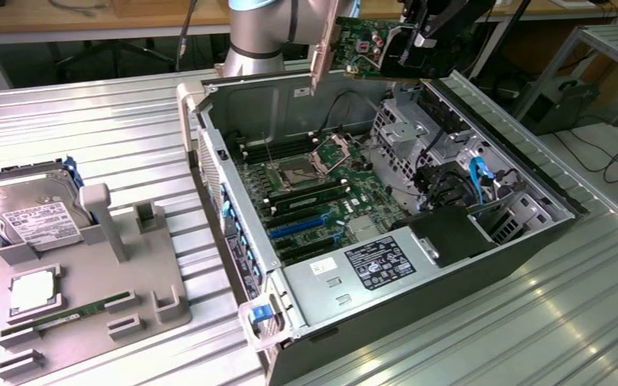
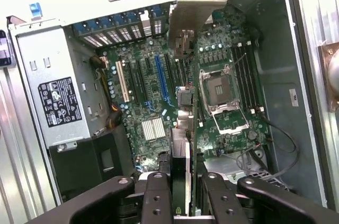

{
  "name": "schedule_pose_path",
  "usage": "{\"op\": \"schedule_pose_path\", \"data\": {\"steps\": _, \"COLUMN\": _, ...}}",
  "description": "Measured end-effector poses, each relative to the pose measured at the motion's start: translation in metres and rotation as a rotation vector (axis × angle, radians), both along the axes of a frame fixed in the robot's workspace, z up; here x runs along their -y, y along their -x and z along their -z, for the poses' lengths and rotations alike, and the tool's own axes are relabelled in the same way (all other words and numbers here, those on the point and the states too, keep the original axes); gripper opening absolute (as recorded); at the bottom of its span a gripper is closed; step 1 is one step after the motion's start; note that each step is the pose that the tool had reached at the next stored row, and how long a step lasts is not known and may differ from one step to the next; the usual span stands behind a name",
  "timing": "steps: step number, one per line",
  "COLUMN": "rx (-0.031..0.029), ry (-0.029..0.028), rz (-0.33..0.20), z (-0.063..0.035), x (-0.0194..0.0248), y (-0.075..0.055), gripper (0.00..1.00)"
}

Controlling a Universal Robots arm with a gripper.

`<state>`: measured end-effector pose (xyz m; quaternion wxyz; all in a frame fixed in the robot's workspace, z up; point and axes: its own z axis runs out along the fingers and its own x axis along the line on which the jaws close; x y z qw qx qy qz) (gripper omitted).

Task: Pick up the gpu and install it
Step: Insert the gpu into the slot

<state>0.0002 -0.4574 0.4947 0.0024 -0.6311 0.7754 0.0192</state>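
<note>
My gripper (image 1: 404,47) is shut on the gpu (image 1: 365,40), holding it in the air above the far end of the open computer case (image 1: 218,161). The card's component side faces the exterior camera, and its silver bracket (image 1: 320,56) hangs down at the end toward the exterior view's left. In the wrist view the gpu (image 2: 180,166) is seen edge-on between my two black fingers (image 2: 157,197), with the bracket (image 2: 193,7) far out over the case's rear wall. Below lies the motherboard (image 2: 153,107) with its blue slot (image 2: 158,78) and the bare processor socket (image 2: 220,91).
A silver power supply (image 1: 368,265) and black drive cage (image 1: 454,233) sit in the case's near end. On the exterior view's left, a grey fixture (image 1: 148,301) carries a hard drive (image 1: 30,213), a RAM stick (image 1: 78,310) and a processor chip (image 1: 32,291). The table is ribbed metal.
</note>
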Motion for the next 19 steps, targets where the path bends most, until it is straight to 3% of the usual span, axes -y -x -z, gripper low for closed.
{"op": "schedule_pose_path", "data": {"steps": 19, "rx": 0.0000, "ry": 0.0000, "rz": -0.190, "z": 0.0004, "x": 0.0013, "y": 0.0000, "gripper": 0.27}}
